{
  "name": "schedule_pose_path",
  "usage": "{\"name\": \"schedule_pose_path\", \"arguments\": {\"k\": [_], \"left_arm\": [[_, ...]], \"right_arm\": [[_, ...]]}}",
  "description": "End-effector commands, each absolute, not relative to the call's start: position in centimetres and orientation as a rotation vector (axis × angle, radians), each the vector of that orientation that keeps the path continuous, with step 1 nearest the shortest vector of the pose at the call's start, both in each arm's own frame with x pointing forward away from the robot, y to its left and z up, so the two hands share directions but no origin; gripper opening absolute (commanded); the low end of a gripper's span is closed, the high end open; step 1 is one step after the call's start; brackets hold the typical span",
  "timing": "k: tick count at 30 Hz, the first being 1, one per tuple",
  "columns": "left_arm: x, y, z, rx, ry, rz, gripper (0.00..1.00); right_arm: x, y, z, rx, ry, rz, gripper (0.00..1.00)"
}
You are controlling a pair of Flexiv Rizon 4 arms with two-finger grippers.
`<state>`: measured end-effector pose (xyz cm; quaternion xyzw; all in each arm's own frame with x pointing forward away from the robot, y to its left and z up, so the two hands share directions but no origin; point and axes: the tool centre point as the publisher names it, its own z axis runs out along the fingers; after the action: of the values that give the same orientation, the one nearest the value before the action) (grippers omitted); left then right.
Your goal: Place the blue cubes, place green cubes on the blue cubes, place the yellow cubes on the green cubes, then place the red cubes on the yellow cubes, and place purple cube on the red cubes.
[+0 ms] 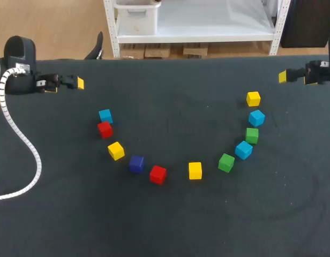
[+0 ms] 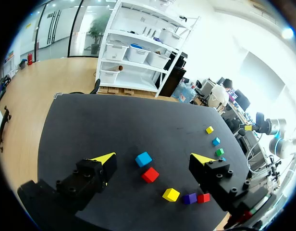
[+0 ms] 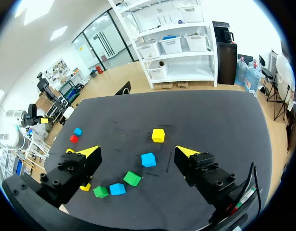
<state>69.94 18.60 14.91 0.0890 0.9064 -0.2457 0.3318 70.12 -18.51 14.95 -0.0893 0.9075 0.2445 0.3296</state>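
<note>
The cubes lie in a loose arc on the black table [image 1: 170,225]. On the left are a blue cube [image 1: 105,115], a red cube [image 1: 105,129], a yellow cube [image 1: 116,150], the purple cube [image 1: 136,164] and a second red cube [image 1: 158,174]. A yellow cube [image 1: 195,170] sits at the middle. On the right are a green cube [image 1: 226,162], a blue cube [image 1: 243,150], a green cube [image 1: 252,135], a blue cube [image 1: 256,117] and a yellow cube [image 1: 253,98]. My left gripper [image 1: 74,83] [image 2: 153,158] hangs open at the far left, and my right gripper [image 1: 296,78] [image 3: 137,152] open at the far right; both are empty.
A white ribbed cable [image 1: 25,144] from my left arm loops over the table's left side. The table's far edge [image 1: 181,59] runs just behind both grippers. No cube stands on another.
</note>
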Motion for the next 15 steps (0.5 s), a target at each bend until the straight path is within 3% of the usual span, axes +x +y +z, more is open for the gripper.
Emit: {"name": "schedule_pose_path", "arguments": {"k": [1,10,15], "left_arm": [[70.0,18.5,15.0,0.231,2.375,-0.636,1.00],[70.0,18.5,15.0,0.231,2.375,-0.636,1.00],[71.3,18.0,15.3,0.599,2.379,-0.435,1.00]], "right_arm": [[70.1,-18.5,14.9,-0.233,2.374,0.639,1.00],[70.1,-18.5,14.9,-0.233,2.374,0.639,1.00],[70.1,-18.5,14.9,-0.233,2.374,0.639,1.00]]}}
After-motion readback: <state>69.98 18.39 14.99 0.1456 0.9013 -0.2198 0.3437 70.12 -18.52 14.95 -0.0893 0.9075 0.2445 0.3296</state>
